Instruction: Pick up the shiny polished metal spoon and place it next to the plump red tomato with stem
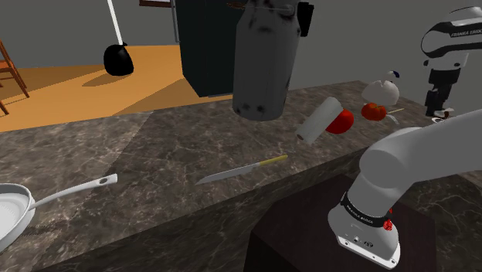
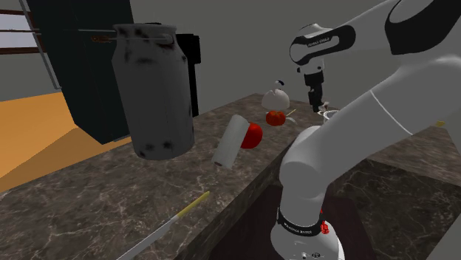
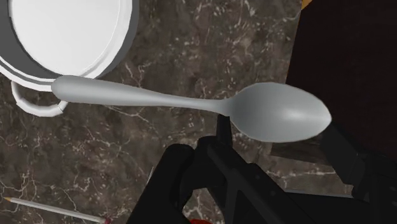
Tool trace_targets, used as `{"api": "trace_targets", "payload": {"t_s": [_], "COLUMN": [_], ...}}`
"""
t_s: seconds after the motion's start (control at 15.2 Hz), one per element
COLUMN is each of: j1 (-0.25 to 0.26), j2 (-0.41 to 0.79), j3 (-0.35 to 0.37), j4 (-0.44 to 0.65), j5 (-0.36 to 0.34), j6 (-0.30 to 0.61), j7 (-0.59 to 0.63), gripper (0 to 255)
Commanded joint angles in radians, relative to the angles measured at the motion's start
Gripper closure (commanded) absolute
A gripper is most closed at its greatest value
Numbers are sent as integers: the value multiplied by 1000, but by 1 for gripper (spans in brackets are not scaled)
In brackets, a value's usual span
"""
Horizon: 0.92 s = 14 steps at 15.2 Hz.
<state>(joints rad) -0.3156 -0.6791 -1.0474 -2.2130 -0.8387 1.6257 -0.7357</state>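
Grey and smooth, one spoon (image 3: 191, 100) is clasped in the black tool (image 3: 277, 130), whose two fingers (image 3: 221, 130) are closed on it at the bowl, while the handle is stretched sideways away from the tool. The spoon is held above the dark marbled bench (image 1: 154, 154) at its edge, with the bowl reaching past that edge. Its handle tip is seen in front of the rim of one white cup (image 3: 63, 32) with a loop handle. One thin pencil-like stick (image 3: 57, 213) is laid on the bench near the cup.

In the shoulder view the tool (image 1: 440, 108) is hung over the bench's right end. Two red fruits are counted toward that end: a first red fruit (image 1: 374, 111) beside one white teapot (image 1: 382, 89), and a second red fruit (image 1: 340, 121) touching one white cylinder (image 1: 318, 122). Which is the stemmed tomato cannot be told. One knife (image 1: 243, 170) with a yellow handle is laid near the bench's front edge and one white frying pan (image 1: 11, 212) at its left end. One grey milk can (image 1: 266, 54) is seen upright on the bench.
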Motion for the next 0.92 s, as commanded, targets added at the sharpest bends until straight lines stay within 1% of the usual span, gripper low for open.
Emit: {"api": "trace_targets", "payload": {"t_s": [0.0,0.13,0.86], "j1": [38,93,136], "j2": [35,71,75], "j3": [-74,-158,-268], "j4": [56,120,28], "j5": [-7,-7,-58], "j6": [22,43,165], "j7": [-46,-91,-41], "gripper": [255,255,255]}}
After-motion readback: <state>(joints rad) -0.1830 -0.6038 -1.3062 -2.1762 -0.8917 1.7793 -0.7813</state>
